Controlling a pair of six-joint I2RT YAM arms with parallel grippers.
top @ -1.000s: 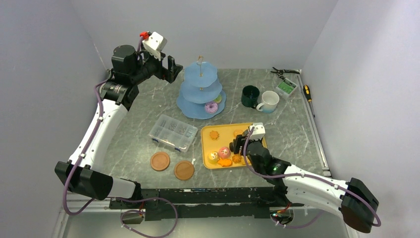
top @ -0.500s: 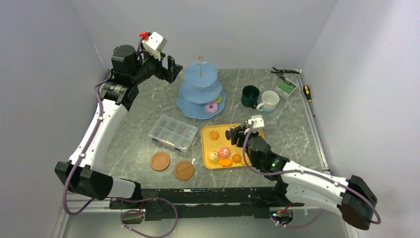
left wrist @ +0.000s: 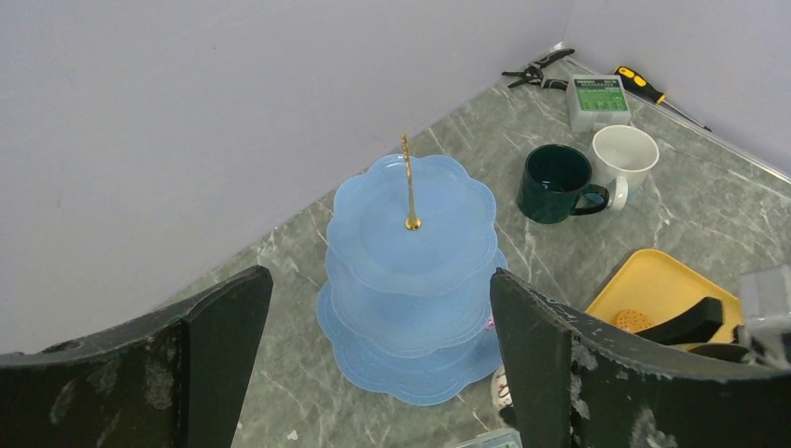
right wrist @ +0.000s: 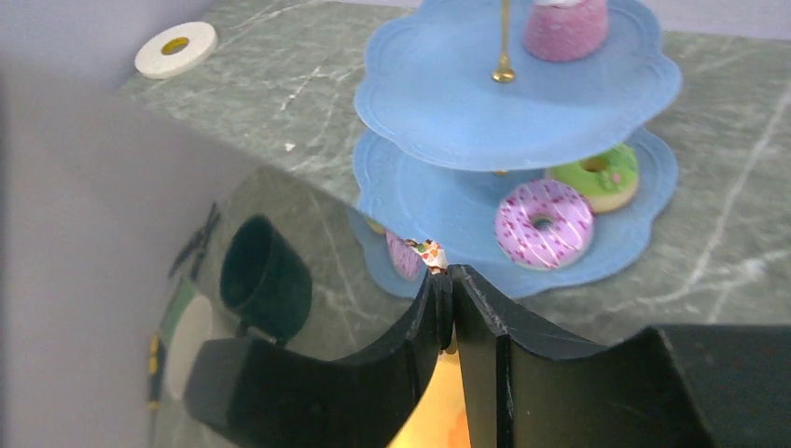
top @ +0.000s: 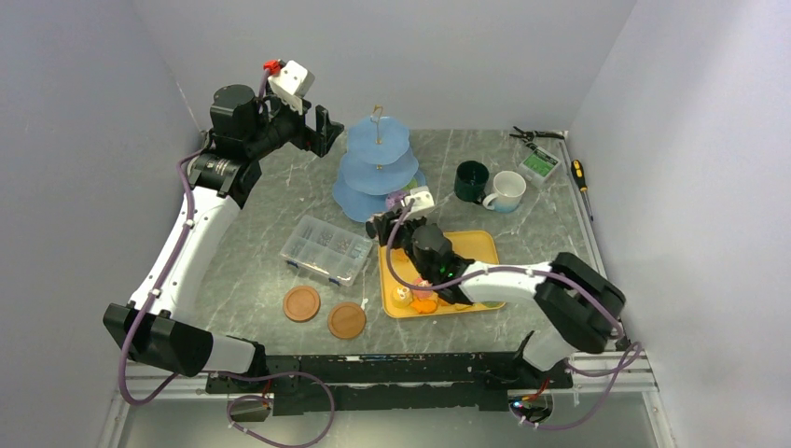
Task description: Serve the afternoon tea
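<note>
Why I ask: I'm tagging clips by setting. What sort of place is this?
Probably a robot lab cell: blank walls box in the table, toy doughnuts sit on the blue stand, pliers and a screwdriver lie in the corner.

Light-blue 3-tier stand [top: 377,173] with a gold loop [left wrist: 407,177]. On it sit a pink sprinkled doughnut [right wrist: 544,224], a green doughnut [right wrist: 597,175] and a pink cake [right wrist: 564,26]. Dark-green mug [top: 471,180], white mug [top: 508,189], yellow tray [top: 476,245], 2 brown coasters [top: 301,303], grey marbled surface [top: 270,201]. An orange biscuit [right wrist: 446,411] shows between black fingers [right wrist: 560,373].
</note>
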